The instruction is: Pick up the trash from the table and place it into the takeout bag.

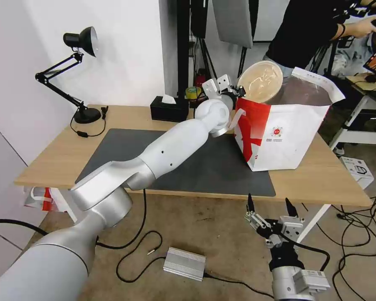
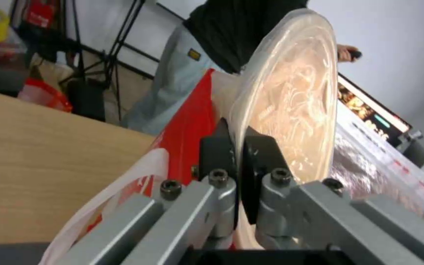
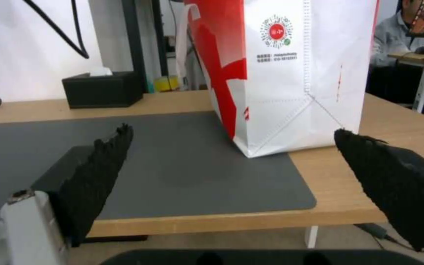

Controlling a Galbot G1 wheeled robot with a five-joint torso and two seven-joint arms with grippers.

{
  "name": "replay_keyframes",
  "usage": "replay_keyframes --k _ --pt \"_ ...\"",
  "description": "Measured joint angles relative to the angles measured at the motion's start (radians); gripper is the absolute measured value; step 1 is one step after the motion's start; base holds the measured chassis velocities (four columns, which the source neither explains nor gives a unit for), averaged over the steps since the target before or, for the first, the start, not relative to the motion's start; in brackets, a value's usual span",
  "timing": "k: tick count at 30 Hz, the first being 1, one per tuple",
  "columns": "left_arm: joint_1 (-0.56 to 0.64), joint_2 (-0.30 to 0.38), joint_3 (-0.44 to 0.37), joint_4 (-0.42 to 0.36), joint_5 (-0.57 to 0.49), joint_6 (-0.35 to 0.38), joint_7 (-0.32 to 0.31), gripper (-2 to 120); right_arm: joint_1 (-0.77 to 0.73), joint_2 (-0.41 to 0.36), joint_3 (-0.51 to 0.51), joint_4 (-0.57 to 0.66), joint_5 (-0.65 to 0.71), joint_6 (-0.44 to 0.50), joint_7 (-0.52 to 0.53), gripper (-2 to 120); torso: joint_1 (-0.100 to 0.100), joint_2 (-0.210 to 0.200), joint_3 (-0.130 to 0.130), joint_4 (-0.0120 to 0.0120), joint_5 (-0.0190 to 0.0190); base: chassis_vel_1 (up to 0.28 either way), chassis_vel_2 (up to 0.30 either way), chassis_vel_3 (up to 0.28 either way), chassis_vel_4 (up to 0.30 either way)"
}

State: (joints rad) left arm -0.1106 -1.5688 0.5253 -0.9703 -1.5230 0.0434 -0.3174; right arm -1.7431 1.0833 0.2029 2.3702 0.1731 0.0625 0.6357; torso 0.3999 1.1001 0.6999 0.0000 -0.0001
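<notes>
A beige bowl (image 1: pixel 261 81) of trash, covered by a clear lid, hangs tilted on edge over the open mouth of the white-and-red takeout bag (image 1: pixel 288 133). My left gripper (image 1: pixel 238 89) is shut on its rim. In the left wrist view the two black fingers (image 2: pixel 217 147) pinch the bowl's (image 2: pixel 295 95) edge, with the bag's red side (image 2: pixel 187 125) and foil lining (image 2: pixel 369 165) just below. The bag stands on the table (image 1: pixel 50 159) at the right end of the dark grey mat (image 1: pixel 221 167). My right gripper (image 1: pixel 270 203) is open in front of the table's front edge, facing the bag (image 3: pixel 290 73).
A black desk lamp (image 1: pixel 79 42) stands at the table's back left and a black tissue box (image 1: pixel 168 109) at the back middle. A person stands behind the bag. Cables and a silver box (image 1: pixel 184 263) lie on the floor in front.
</notes>
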Motion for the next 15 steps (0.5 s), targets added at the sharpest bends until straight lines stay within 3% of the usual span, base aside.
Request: replay_keyframes --k 5,15 --pt "0.01 0.035 0.034 -0.042 0.054 -0.007 0.063 1 0.0 0.0 0.0 0.0 0.0 0.0 0.0 100 0.0 0.0 0.0 0.0 -0.0001 0.0 0.0 0.0 0.0" --pt "0.006 0.085 0.083 -0.089 0.113 -0.037 0.108 36 0.0 0.0 0.0 0.0 0.0 0.0 0.0 100 0.0 0.0 0.0 0.0 0.0 0.0 0.0 0.0 0.0"
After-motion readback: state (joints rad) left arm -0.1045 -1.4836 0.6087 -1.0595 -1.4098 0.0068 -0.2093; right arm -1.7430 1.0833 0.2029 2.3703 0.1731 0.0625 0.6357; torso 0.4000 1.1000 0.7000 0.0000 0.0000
